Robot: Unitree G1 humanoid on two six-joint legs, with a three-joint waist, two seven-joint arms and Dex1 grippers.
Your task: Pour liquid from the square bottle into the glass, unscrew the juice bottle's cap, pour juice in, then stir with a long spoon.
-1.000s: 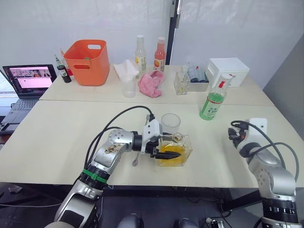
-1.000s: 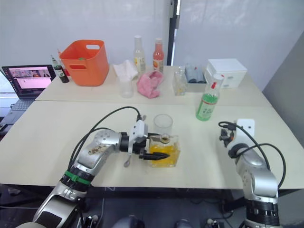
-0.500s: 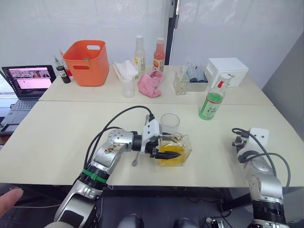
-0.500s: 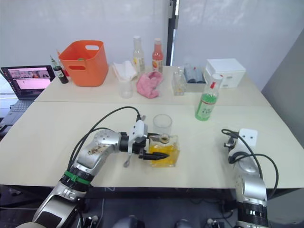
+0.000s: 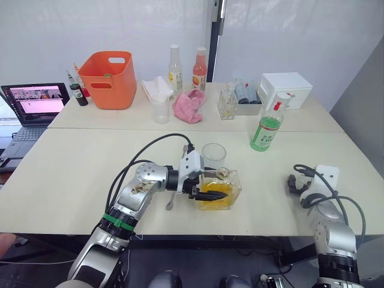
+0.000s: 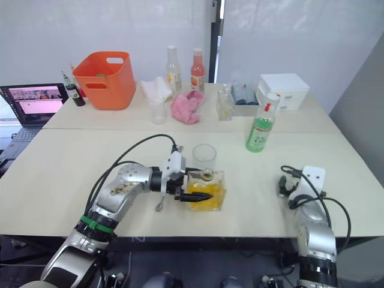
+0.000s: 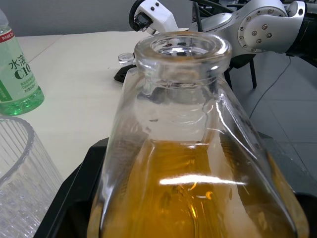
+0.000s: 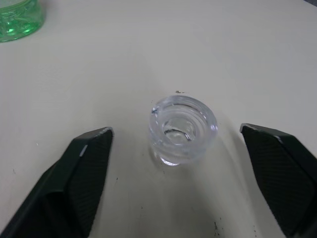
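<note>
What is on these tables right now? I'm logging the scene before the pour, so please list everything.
square bottle: 1, clear with orange liquid, near table, in left gripper
glass: 1, clear, just behind square bottle
long spoon: 1, silver, beside left gripper
juice bottle: 1, green, right of glass
stopper: 1, clear glass, between right gripper's fingers, on table
basket: 1, orange, far table
slim bottles: 2, pale yellow and pink-orange
cloth: 1, pink
box: 1, white
laptop: 1, far left
left gripper: shut on square bottle
right gripper: open
</note>
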